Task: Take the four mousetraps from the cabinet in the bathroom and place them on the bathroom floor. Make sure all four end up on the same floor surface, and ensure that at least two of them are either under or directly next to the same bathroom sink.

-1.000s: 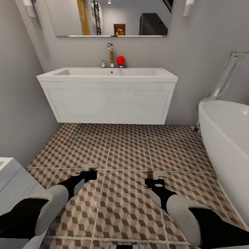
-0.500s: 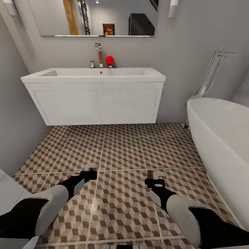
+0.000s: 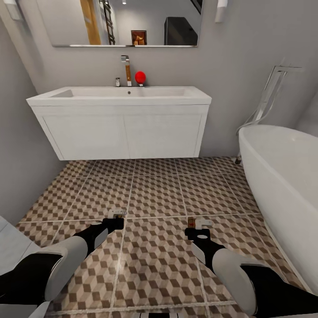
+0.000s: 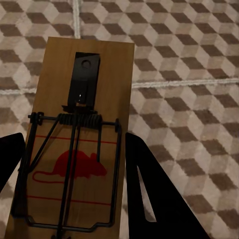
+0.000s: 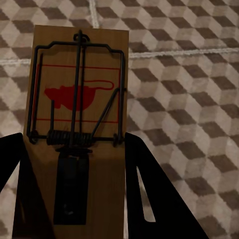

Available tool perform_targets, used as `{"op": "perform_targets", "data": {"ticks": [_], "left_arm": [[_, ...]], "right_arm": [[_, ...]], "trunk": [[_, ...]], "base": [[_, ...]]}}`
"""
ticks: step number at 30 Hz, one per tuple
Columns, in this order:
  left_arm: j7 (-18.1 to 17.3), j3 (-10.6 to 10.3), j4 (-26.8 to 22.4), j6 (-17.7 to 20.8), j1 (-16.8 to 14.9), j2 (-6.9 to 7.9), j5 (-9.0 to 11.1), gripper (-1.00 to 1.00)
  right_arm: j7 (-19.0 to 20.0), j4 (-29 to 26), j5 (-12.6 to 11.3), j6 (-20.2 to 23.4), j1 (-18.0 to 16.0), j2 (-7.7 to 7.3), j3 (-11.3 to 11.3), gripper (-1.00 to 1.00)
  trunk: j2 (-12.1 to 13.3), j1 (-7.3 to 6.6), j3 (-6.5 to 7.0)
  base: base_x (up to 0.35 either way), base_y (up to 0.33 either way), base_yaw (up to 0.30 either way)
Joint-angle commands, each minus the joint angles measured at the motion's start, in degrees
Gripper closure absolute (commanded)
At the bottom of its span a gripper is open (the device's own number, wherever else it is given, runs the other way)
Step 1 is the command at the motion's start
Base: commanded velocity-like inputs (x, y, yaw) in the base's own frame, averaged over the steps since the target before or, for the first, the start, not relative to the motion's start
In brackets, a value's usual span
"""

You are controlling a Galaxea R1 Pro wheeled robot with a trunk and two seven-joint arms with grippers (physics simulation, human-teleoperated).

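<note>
Left tool (image 3: 116, 219) and right tool (image 3: 197, 228) are each holding a mousetrap (image 4: 79, 139) (image 5: 77, 129) closed between the fingers, boards pointing forward above the bathroom floor (image 3: 159, 194), the sink (image 3: 119, 95) lying straight ahead, slightly nearer the left arm.

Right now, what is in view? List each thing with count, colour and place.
mousetraps: two, brown wood, one in the left end effector, one in the right end effector
floor: brown, beige and white cube tiles
sink: one, white, on the far wall
tap: one, chrome, behind the basin
red ball: one, beside the tap
mirror: one, above the sink
bathtub: one, white, right
end effectors: two, black, left, right, above the floor
</note>
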Motion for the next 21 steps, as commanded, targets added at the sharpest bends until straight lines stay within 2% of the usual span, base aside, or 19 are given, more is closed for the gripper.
{"op": "perform_targets", "data": {"ticks": [1, 9, 21], "left_arm": [[-0.18, -0.42, 0.01, -0.04, -0.03, 0.02, 0.37, 1.0], [-0.18, -0.42, 0.01, -0.06, -0.03, 0.01, 0.38, 1.0], [-0.18, -0.42, 0.01, -0.06, -0.03, 0.03, 0.37, 1.0]], "right_arm": [[-0.18, 0.05, 0.43, -0.22, -0.04, 0.0, -0.5, 1.0], [0.04, 0.08, 0.39, -0.21, -0.04, -0.07, -0.5, 1.0], [0.21, 0.07, 0.35, -0.21, -0.04, -0.1, -0.5, 1.0]], "trunk": [[-0.02, -0.01, -0.05], [-0.02, -0.01, -0.12], [-0.02, -0.01, -1.11]], "base": [[0.0, 0.0, 0.0], [0.0, 0.0, 0.0], [0.0, 0.0, 0.0]]}}
